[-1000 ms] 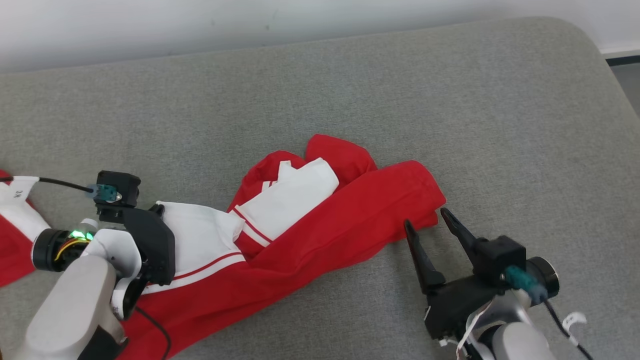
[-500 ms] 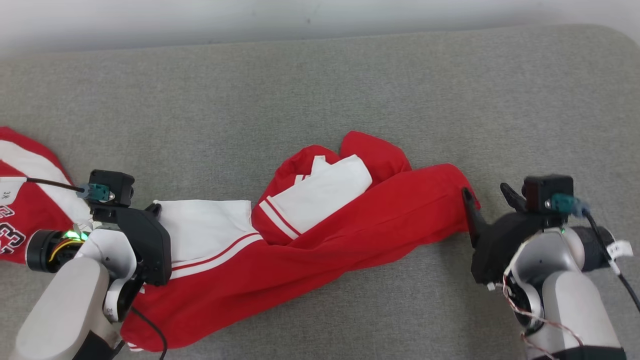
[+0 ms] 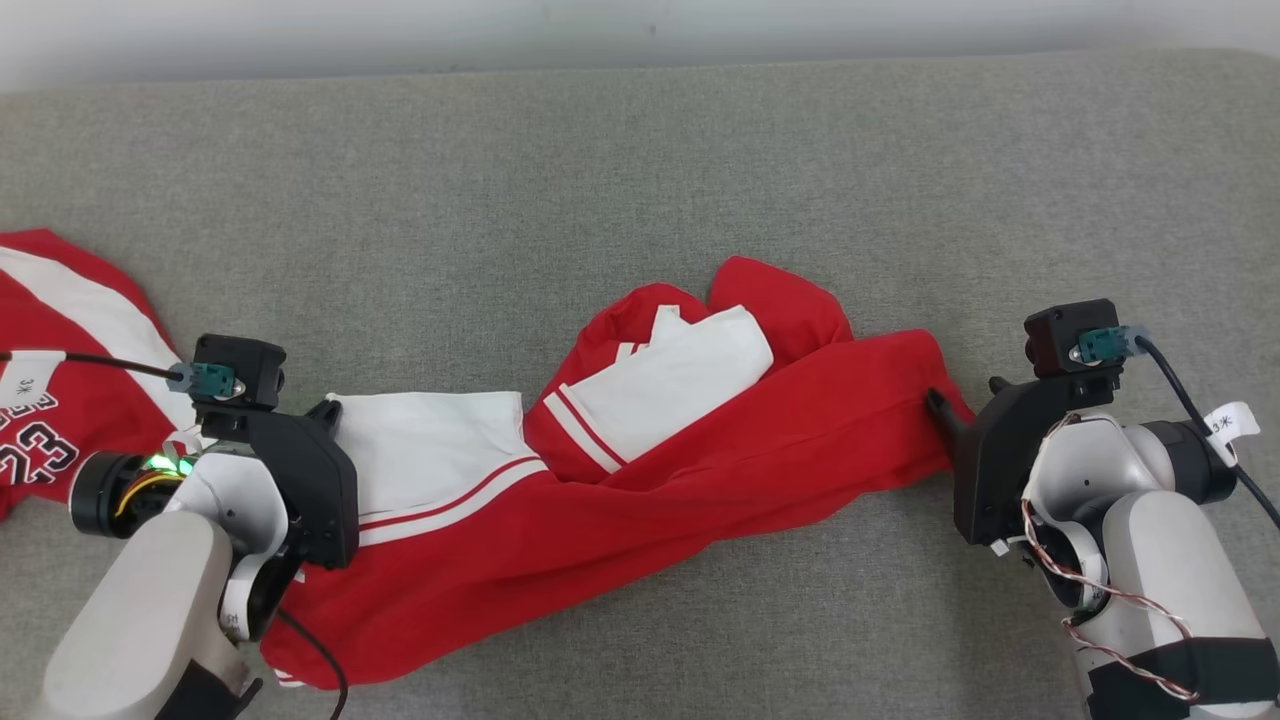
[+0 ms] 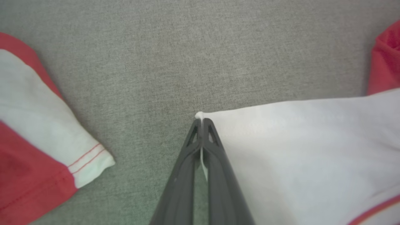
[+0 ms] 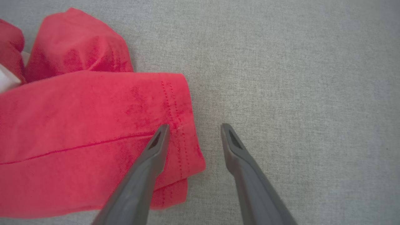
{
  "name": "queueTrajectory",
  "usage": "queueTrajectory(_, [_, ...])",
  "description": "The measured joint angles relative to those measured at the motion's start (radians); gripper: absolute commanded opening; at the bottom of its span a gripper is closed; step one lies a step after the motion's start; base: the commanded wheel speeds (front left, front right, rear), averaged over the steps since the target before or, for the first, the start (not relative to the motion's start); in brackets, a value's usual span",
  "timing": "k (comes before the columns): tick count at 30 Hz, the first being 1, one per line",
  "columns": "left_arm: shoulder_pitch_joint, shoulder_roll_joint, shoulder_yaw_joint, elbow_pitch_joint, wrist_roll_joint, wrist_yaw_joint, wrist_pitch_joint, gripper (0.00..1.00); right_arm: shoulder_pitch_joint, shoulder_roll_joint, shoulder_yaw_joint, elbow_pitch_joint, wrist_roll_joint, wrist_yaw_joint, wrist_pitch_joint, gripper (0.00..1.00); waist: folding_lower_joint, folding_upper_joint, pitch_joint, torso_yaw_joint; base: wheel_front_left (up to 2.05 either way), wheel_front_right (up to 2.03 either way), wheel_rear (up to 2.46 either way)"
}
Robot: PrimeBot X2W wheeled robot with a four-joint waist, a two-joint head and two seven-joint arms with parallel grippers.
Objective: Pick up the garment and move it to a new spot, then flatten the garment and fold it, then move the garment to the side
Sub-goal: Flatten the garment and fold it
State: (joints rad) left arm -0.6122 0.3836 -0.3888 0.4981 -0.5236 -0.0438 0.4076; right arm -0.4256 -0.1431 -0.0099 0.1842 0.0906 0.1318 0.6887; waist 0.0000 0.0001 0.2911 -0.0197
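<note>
The garment (image 3: 640, 470), red with white panels and red stripes, lies crumpled across the grey cushion (image 3: 640, 180). My left gripper (image 3: 325, 412) sits at its white left end. In the left wrist view the left gripper (image 4: 202, 120) is shut on the corner of the white panel (image 4: 297, 150). My right gripper (image 3: 962, 398) is at the garment's red right end. The right wrist view shows the right gripper (image 5: 195, 128) open, its left finger (image 5: 157, 147) over the stitched red hem (image 5: 178, 118) and its right finger over bare cushion.
A red and white piece printed with the number 23 (image 3: 60, 400) lies at the far left, its white cuff (image 4: 47, 134) close to my left gripper. A pale wall (image 3: 640, 30) borders the cushion at the back. Bare grey cushion stretches behind and to the right.
The head camera has shifted. My right gripper turned and moved up to the garment's red hem, one finger now over it. The left gripper keeps its hold on the white corner.
</note>
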Motion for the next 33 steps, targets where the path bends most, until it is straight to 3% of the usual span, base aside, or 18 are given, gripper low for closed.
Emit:
queueTrajectory(1, [-0.001,0.000,-0.001,-0.001,0.000,0.000,0.000,0.00,-0.005,-0.006,0.004,0.011,0.008,0.000,0.009,0.80,0.0000,0.0000,0.002,0.002,0.00,0.00,0.00])
queueTrajectory(3, [-0.001,0.000,-0.005,-0.006,0.000,0.000,0.000,0.00,-0.012,-0.016,0.011,0.029,0.013,0.000,0.017,0.75,0.0000,0.0000,0.005,0.004,0.00,0.00,0.00])
queueTrajectory(4, [-0.002,-0.001,-0.006,-0.009,0.000,0.000,0.000,0.00,-0.016,-0.019,0.014,0.038,0.013,0.000,0.023,0.64,0.0000,0.0000,0.008,0.006,0.00,0.00,0.00])
queueTrajectory(8, [-0.005,-0.002,-0.012,-0.017,-0.002,0.000,-0.001,0.00,-0.035,-0.026,0.015,0.069,0.012,0.000,0.027,0.49,0.0000,0.0000,0.020,0.014,0.00,0.00,0.00])
queueTrajectory(21, [-0.013,-0.008,-0.021,-0.019,-0.013,0.000,-0.007,0.00,-0.057,-0.042,0.053,0.080,0.037,-0.004,0.130,0.49,0.0000,-0.0002,0.040,0.039,0.00,0.00,0.00])
queueTrajectory(26, [-0.013,-0.007,-0.021,-0.019,-0.015,0.000,-0.008,0.00,-0.035,-0.055,0.070,0.040,0.050,-0.004,0.166,0.59,-0.0001,-0.0002,0.038,0.038,0.00,0.00,0.00])
queueTrajectory(27, [-0.014,-0.007,-0.022,-0.019,-0.015,0.001,-0.010,0.00,-0.031,-0.059,0.075,0.032,0.051,-0.004,0.166,0.49,0.0000,-0.0002,0.038,0.038,0.00,0.00,0.00])
queueTrajectory(29, [-0.016,-0.007,-0.022,-0.019,-0.016,0.003,-0.010,0.00,-0.027,-0.064,0.079,0.024,0.053,-0.004,0.164,0.44,0.0000,-0.0002,0.039,0.038,0.00,0.00,0.00])
queueTrajectory(30, [-0.019,-0.008,-0.023,-0.019,-0.016,0.005,-0.011,0.00,-0.027,-0.064,0.082,0.023,0.055,-0.004,0.162,0.36,0.0000,-0.0001,0.040,0.038,0.00,0.00,0.00])
queueTrajectory(31, [-0.023,-0.008,-0.024,-0.020,-0.016,0.008,-0.012,0.00,-0.026,-0.063,0.085,0.023,0.059,-0.004,0.159,0.36,0.0000,-0.0002,0.040,0.039,0.00,0.00,0.00])
queueTrajectory(32, [-0.025,-0.009,-0.024,-0.021,-0.016,0.008,-0.016,0.00,-0.026,-0.063,0.088,0.022,0.062,-0.004,0.156,0.27,0.0000,-0.0002,0.041,0.040,0.00,0.00,0.00])
queueTrajectory(33, [-0.025,-0.010,-0.025,-0.021,-0.016,0.008,-0.019,0.00,-0.026,-0.063,0.094,0.023,0.070,-0.004,0.155,0.10,0.0000,-0.0001,0.043,0.041,0.00,0.00,0.00])
